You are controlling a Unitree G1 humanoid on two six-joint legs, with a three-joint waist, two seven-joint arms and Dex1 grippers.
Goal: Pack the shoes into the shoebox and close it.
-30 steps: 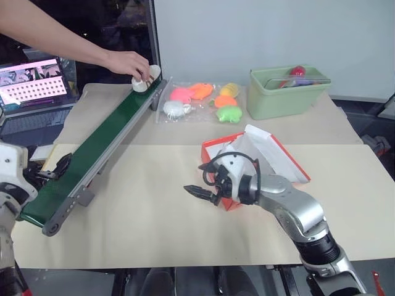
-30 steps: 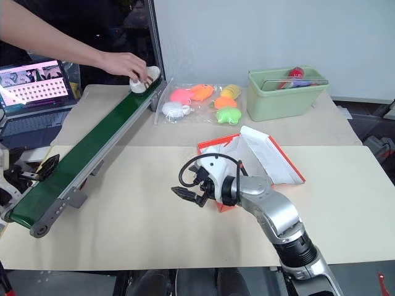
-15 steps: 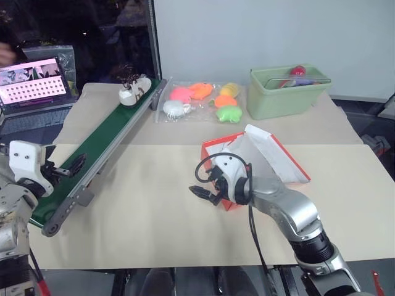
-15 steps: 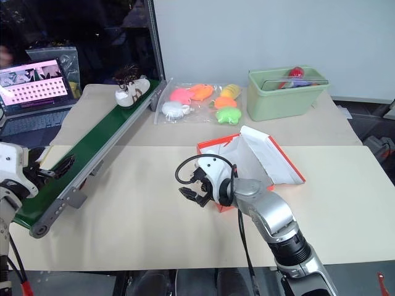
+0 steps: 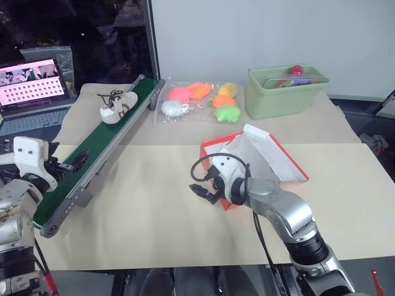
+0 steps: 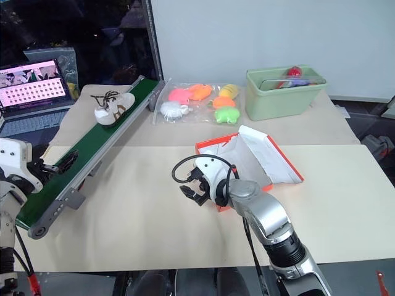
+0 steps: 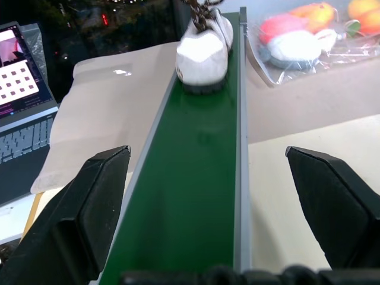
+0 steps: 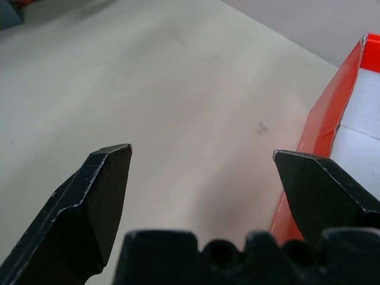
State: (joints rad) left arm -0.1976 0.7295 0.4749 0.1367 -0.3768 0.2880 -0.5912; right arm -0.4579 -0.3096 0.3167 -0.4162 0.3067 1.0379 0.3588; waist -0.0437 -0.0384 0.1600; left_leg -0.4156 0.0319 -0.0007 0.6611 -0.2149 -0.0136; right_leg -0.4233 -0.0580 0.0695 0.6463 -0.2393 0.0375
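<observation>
One white shoe (image 5: 117, 105) with dark laces rides the upper part of the green conveyor belt (image 5: 99, 145), toe pointing down the belt toward me. My left gripper (image 7: 206, 151) is open, its fingers straddling the belt's lower end well short of the shoe (image 7: 205, 50). The orange-red shoebox (image 5: 213, 148) stands open at the table's middle, with white tissue inside and its lid leaning back to the right. My right gripper (image 5: 203, 191) hovers open and empty over bare table, just left of the box's near corner (image 8: 323, 127).
A clear bag of bright soft toys (image 5: 197, 102) lies behind the box, beside the belt's top. A pale green bin (image 5: 287, 92) stands at the back right. A lit laptop (image 5: 31, 83) sits at the far left. Bare tabletop stretches between belt and box.
The person's hand let go of the shoe and withdrew from view. The shoe has travelled down the belt toward me. My left gripper edged forward along the belt; the right gripper tilted slightly.
</observation>
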